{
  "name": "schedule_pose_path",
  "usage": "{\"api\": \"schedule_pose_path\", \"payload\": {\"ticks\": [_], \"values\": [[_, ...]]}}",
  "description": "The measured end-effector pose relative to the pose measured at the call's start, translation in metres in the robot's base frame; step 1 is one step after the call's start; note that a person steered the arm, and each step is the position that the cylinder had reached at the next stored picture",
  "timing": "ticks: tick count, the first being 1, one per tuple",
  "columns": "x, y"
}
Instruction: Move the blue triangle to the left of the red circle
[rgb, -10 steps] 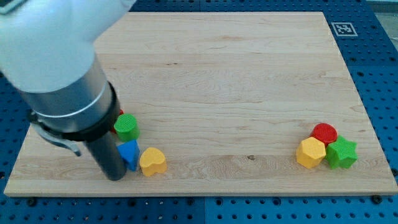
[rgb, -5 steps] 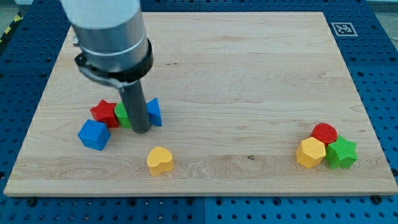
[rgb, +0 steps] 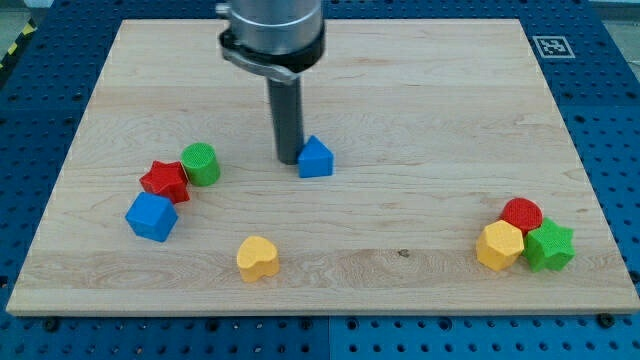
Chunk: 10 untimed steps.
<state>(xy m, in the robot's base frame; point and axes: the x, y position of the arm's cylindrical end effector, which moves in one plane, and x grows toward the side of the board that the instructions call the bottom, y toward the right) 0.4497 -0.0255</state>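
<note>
The blue triangle (rgb: 316, 158) lies near the middle of the wooden board (rgb: 400, 120). My tip (rgb: 287, 159) rests on the board right against the triangle's left side. The red circle (rgb: 522, 214) sits far off at the view's lower right, touching a yellow hexagon (rgb: 499, 246) and a green star (rgb: 549, 246). The rod stands upright under the arm's grey body at the view's top.
At the view's left lie a green cylinder (rgb: 200, 164), a red star (rgb: 164, 181) and a blue cube (rgb: 151, 217), close together. A yellow heart (rgb: 258, 258) lies near the board's bottom edge. A marker tag (rgb: 551, 45) sits beyond the board's top right corner.
My tip has swept up and to the right, pushing the blue triangle away from the left cluster toward the board's middle. The green cylinder, red star and blue cube are now uncovered.
</note>
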Motion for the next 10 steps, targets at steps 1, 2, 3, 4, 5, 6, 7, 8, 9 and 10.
{"api": "schedule_pose_path", "payload": {"ticks": [1, 2, 3, 4, 5, 6, 7, 8, 9, 10], "values": [[0.0, 0.037], [0.0, 0.068], [0.004, 0.085], [0.013, 0.081], [0.026, 0.064], [0.029, 0.061], [0.034, 0.062], [0.055, 0.071], [0.075, 0.099], [0.083, 0.14]]}}
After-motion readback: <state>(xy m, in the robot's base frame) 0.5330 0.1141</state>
